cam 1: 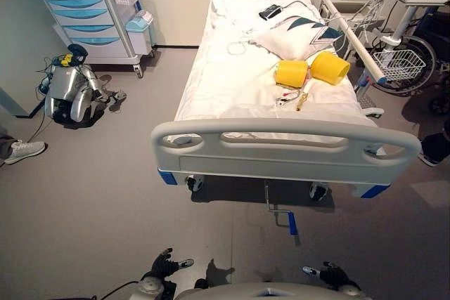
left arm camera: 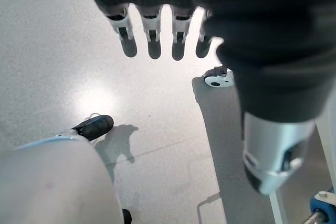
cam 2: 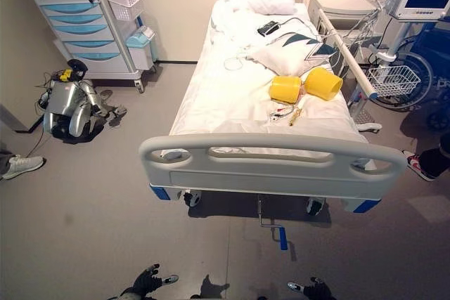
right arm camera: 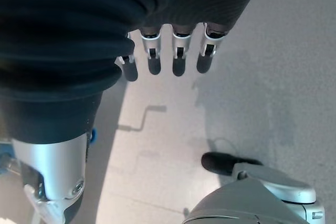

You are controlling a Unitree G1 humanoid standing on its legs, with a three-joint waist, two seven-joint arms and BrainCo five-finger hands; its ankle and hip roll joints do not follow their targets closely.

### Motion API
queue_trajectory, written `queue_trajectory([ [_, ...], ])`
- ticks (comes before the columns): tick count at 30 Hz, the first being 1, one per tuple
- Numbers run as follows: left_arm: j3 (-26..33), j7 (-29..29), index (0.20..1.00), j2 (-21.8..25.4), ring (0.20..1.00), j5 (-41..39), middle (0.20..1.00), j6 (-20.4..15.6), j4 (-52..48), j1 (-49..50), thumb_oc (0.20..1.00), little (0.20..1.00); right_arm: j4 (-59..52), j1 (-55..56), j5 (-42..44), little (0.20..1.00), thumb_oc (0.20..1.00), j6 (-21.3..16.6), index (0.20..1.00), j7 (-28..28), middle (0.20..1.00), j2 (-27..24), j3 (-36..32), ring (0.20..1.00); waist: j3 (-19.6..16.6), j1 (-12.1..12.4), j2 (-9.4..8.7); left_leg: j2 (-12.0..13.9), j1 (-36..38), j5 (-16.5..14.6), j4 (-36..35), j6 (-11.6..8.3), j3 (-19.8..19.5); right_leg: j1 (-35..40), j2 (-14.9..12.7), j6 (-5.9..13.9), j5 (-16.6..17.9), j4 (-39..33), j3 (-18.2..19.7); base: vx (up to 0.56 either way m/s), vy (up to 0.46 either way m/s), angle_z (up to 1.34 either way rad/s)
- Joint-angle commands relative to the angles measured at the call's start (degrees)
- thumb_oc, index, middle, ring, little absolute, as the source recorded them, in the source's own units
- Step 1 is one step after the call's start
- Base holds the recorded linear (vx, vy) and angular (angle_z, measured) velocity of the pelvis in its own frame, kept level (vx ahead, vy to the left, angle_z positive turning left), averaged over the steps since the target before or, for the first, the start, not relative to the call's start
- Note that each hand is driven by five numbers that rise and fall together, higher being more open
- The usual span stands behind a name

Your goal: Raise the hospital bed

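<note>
The hospital bed [cam 1: 281, 82] is seen ahead in the eye views, its grey footboard [cam 1: 285, 147] nearest, with a blue-handled crank [cam 1: 283, 210] projecting beneath onto the floor. Both robot hands are held low, well apart from it: the left robot hand [cam 1: 166, 264] and right robot hand [cam 1: 329, 272]. In the wrist views their fingers [left arm camera: 152, 32] are shown straight and spread, empty. No writing can be read.
</note>
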Motion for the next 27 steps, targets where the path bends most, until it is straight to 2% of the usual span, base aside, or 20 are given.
queue_trajectory([
  [1, 1.1, 0.6, 1.000, -0.1, 1.000, 1.7, 1.000, -0.8, 1.3, -3.5, 1.000, 1.000, 0.2, -2.5, -1.1, 1.000, 1.000, -0.6, 1.000, -0.2, 1.000, -0.2, 1.6, 1.000, 1.5, 1.0, -2.01, -0.3, 1.8, -1.8, 0.3, -0.28, -2.0, -1.4, -3.8, 5.68, 3.7, 0.7, -0.2, 0.00, 0.000, 0.00],
  [22, 1.6, 0.2, 1.000, -0.6, 1.000, 1.2, 1.000, -0.5, 2.5, -2.6, 1.000, 1.000, 0.3, -2.2, -0.3, 1.000, 1.000, -0.8, 1.000, -0.4, 1.000, 0.2, 1.1, 1.000, 1.4, 1.2, -1.63, -0.2, 2.0, -2.0, 0.2, -0.36, -3.0, -1.0, -3.5, 5.51, 3.3, 0.5, -1.0, 0.00, 0.001, 0.00],
  [27, 1.6, 0.5, 1.000, -0.3, 1.000, 0.6, 1.000, -0.3, 2.4, -3.0, 1.000, 1.000, -0.6, -3.7, 0.4, 1.000, 1.000, -0.9, 1.000, -0.6, 1.000, 0.0, 1.5, 1.000, 3.0, 1.1, -1.44, -0.1, 0.7, -1.7, 0.7, -0.36, -3.2, -2.8, -3.3, 5.29, 3.4, 1.5, -0.6, -0.04, -0.006, 0.00],
])
